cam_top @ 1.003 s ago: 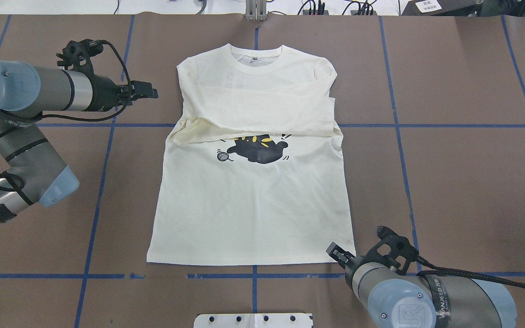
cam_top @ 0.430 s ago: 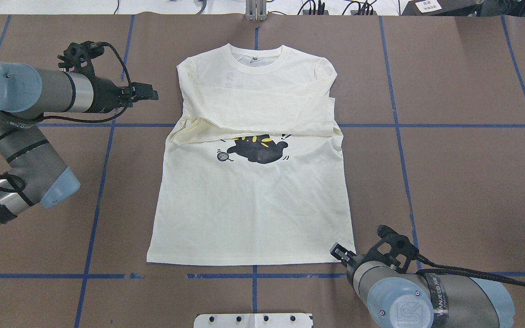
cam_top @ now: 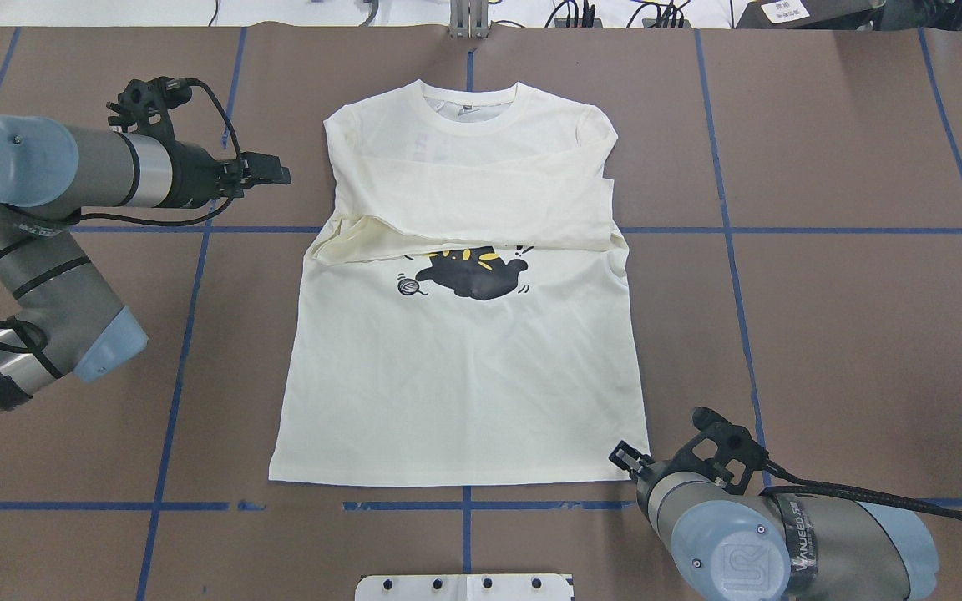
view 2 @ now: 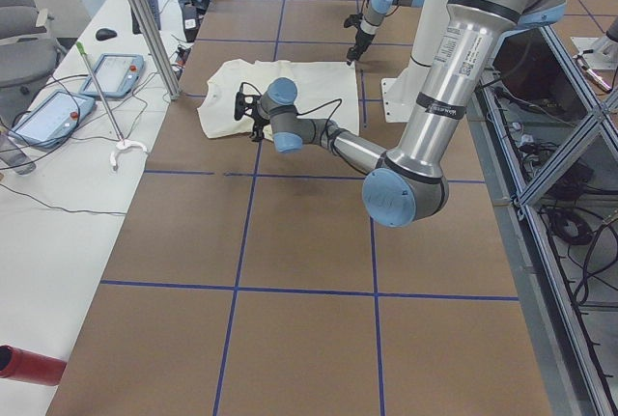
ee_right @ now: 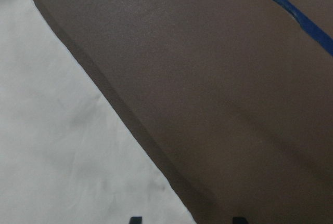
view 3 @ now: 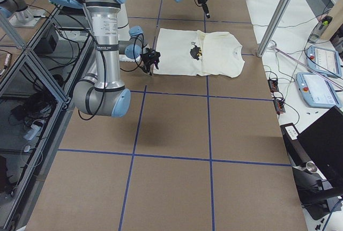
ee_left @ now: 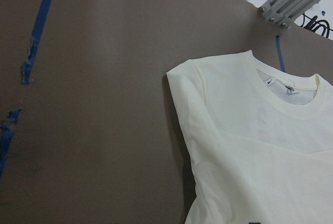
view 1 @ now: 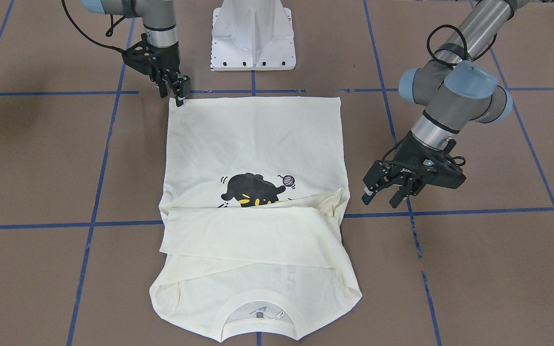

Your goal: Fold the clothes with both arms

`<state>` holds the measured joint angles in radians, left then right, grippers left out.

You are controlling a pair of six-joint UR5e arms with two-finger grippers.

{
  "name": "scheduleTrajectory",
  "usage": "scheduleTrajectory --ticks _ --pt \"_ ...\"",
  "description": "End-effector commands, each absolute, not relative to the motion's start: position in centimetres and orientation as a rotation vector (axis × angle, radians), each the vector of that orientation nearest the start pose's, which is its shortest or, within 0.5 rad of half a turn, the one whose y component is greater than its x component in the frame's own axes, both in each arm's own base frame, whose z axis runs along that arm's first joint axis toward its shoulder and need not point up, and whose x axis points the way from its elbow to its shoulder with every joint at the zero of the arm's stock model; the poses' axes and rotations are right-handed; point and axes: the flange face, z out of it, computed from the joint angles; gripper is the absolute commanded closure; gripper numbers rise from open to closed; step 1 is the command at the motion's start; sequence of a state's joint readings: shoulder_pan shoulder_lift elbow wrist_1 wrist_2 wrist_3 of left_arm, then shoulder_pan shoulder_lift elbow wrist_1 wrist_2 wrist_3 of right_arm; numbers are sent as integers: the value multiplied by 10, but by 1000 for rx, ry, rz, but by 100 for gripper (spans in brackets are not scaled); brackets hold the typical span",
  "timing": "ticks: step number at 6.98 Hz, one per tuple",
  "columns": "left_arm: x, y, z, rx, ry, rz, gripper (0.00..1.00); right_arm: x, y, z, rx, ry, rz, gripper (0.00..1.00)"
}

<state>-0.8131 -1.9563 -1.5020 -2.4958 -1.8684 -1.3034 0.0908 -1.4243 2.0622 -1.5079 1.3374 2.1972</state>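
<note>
Brown, blue-taped table [cam_top: 823,334] bore the shirt [cam_top: 464,376], sleeves folded across. Right gripper [view 1: 180,96] straddled its hem corner, fingers apart, gripping nothing; the right wrist view showed this. Left gripper [view 1: 379,199], spread and empty, hung beside the sleeve fold.

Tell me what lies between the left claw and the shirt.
Only bare brown table cover. In the overhead view a short empty gap separates the left claw from the near side edge of the shirt. The front-facing view shows the same.

The left arm [cam_top: 88,171] and right arm [cam_top: 848,542] were silver-grey tubes with pale blue joint caps, looping black cables and black bands lettered in white.
</note>
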Motion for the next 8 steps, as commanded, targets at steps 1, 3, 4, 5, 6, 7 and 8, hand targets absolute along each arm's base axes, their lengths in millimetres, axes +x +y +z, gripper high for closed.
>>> scheduleTrajectory --ticks 1,3,4,5,6,7,8 --pt "374 -547 369 415 1194 -288 13 -500 -203 360 34 -750 768 77" --pt "374 -547 370 415 1192 -288 13 -499 -202 352 24 -767 769 100" --pt "370 -544 377 410 1187 -290 13 -498 -201 349 13 -771 766 100" --pt "359 -529 354 417 1234 -296 13 -490 -202 336 3 -799 769 100" --pt "359 -505 331 351 1269 -341 13 -477 -202 317 -19 -840 769 100" --pt "384 -473 311 282 1276 -314 12 -473 -207 315 -22 -842 778 100" --pt "389 -422 307 158 1296 -366 0 -473 -207 315 -22 -842 778 100"
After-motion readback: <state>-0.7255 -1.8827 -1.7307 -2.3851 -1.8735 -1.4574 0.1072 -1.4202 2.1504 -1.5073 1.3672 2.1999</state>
